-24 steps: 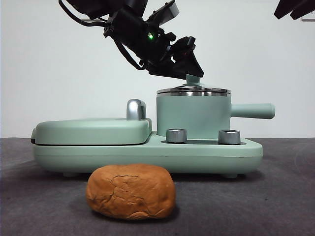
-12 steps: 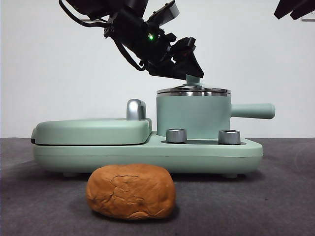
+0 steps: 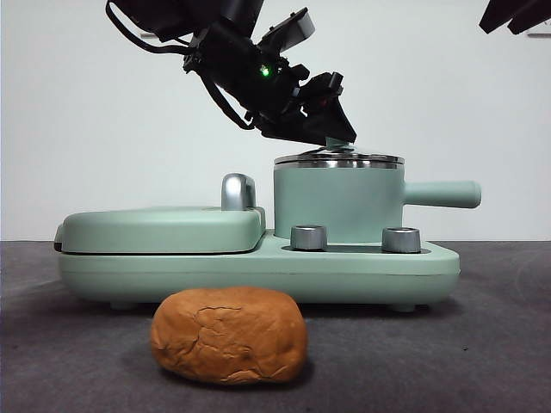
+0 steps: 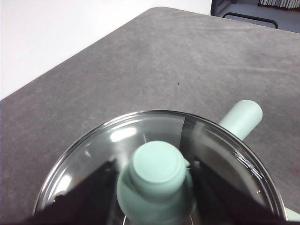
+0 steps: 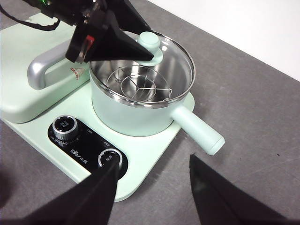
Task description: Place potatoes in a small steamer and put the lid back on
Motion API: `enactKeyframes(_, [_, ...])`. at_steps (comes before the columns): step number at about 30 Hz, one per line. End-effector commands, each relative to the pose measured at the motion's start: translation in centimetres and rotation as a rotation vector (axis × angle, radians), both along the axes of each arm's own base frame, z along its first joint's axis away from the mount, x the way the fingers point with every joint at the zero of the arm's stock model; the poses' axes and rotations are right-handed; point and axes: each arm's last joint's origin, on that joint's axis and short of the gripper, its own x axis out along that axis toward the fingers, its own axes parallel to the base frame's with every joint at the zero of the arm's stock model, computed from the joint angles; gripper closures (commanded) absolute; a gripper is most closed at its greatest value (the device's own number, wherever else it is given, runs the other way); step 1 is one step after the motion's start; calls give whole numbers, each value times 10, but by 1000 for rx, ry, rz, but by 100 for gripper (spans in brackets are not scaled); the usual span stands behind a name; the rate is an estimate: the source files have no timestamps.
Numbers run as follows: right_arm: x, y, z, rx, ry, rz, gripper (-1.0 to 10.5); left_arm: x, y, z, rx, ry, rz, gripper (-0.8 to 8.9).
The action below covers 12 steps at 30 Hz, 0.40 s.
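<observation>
The bread roll (image 3: 228,334), an orange-brown crusty lump, lies on the dark table in front of the cooker. Behind it the small steamer (image 3: 336,202) stands on the right of the cooker base, its straight handle (image 5: 199,129) pointing right. The glass lid (image 4: 89,154) rests on the steel rim, and a steel rack shows through it in the right wrist view. My left gripper (image 3: 340,138) reaches down from the upper left, jaws closing around the mint-green knob (image 4: 157,168). My right gripper (image 5: 152,183) hovers open and high over the cooker's front right, holding nothing.
The mint-green cooker base (image 3: 258,271) carries a flat hinged griddle cover (image 3: 159,228) with a steel handle (image 3: 238,191) on its left half. Two steel dials (image 3: 308,237) sit below the pot. The right arm shows only as a black tip (image 3: 516,13).
The left gripper has sunk slightly lower over the knob, which now shows less between its jaws. Lid, pot and bread roll have not moved.
</observation>
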Motion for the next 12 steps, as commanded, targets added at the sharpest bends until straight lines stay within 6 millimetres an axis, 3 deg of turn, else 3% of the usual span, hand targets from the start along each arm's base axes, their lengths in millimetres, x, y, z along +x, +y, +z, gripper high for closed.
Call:
enactKeyframes(1, [0, 1, 7, 18, -21, 1, 707, 5, -7, -2, -10, -13, -9, 805])
enactKeyframes(12, [0, 1, 7, 18, -21, 1, 707, 5, -7, -2, -15, -21, -8, 807])
